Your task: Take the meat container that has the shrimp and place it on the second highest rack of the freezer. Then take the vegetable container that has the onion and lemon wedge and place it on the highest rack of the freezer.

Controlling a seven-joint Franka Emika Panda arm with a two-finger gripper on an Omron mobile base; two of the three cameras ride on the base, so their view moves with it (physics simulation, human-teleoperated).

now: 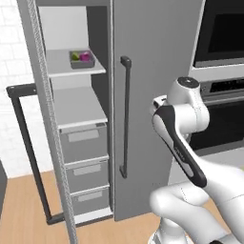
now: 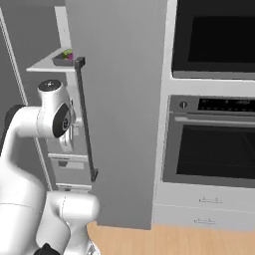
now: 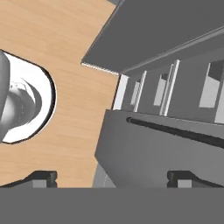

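Observation:
The freezer (image 1: 143,47) stands with its left door swung open and its right door shut. On the highest rack (image 1: 59,66) sits the vegetable container (image 1: 82,58), a small dark tray holding the magenta onion (image 1: 86,56) and the green lemon wedge (image 1: 76,56). In the right base view the same container (image 2: 63,58) peeks out past the shut door. The second rack (image 1: 78,107) below looks bare. The meat container with the shrimp is out of view. My gripper (image 3: 113,179) points down at the floor in front of the freezer (image 3: 144,153), open and empty.
The open left door (image 1: 40,95) with its long dark handle (image 1: 26,147) juts out at the left. Three grey drawers (image 1: 83,143) fill the freezer's lower part. A built-in oven (image 2: 214,144) stands to the right. Wooden floor (image 3: 65,52) lies below.

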